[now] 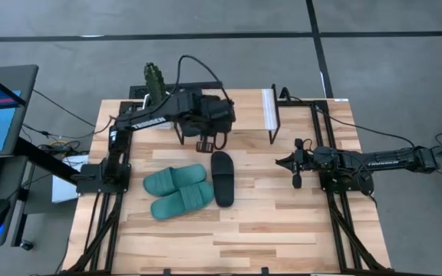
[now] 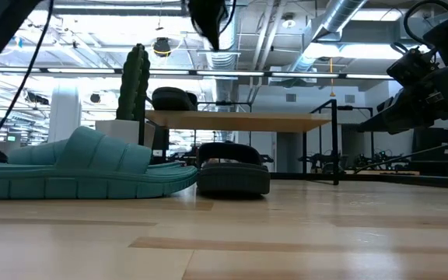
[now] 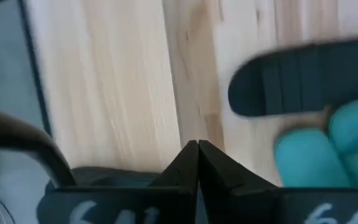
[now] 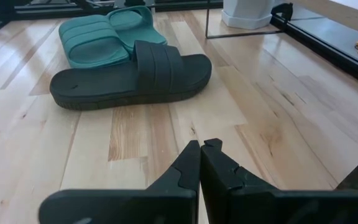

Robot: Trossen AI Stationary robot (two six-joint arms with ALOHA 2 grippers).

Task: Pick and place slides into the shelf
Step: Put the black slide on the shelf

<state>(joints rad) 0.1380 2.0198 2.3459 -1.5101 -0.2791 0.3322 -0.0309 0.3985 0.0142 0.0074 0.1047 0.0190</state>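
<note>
The left gripper (image 1: 212, 142) hangs over the shelf (image 1: 271, 107), fingers shut on nothing. Two teal slides (image 1: 176, 190) and one black slide (image 1: 222, 177) lie near the shelf on the worktop (image 1: 282, 222), waiting. The right gripper (image 1: 282, 162), also shut and empty, waits beside them.

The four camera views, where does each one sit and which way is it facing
High view: overhead, straight down; both arms, left gripper, right gripper.
Low view: tabletop level, facing the shelf; arm parts overhead.
Left wrist view: above the table, looking down; shut fingers.
Right wrist view: low, facing across the table; shut fingers.
Shared: all four show the black slide and teal slides.
</note>
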